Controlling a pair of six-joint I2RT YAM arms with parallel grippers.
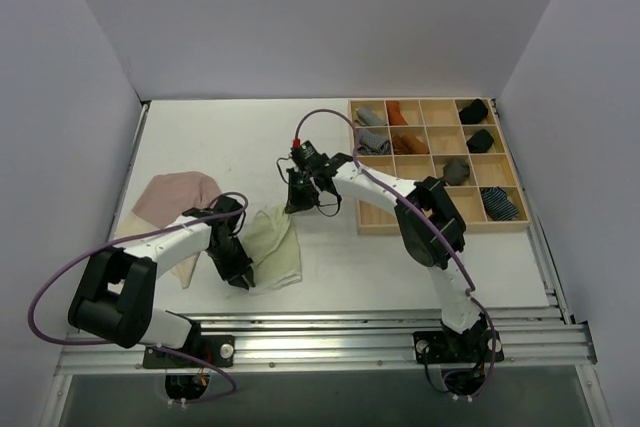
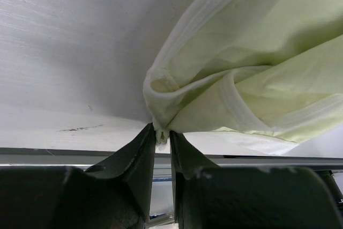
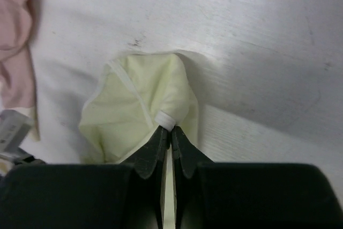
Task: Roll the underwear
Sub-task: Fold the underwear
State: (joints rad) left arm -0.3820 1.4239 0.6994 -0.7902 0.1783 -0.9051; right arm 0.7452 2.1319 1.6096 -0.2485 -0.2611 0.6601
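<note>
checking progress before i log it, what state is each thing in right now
yellow-green underwear, unrolled, rumpled, a tool at two edges
pink underwear, unrolled, lying loose, no tool on it
left tool, part open on the yellow-green underwear's near hem
right tool, shut on its far hem
wooden tray, partly filled, some compartments empty

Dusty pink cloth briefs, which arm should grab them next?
Left, probably: the dusty pink cloth briefs lie nearer the left gripper than the right gripper. Both are at the pale yellow-green cloth briefs.
</note>
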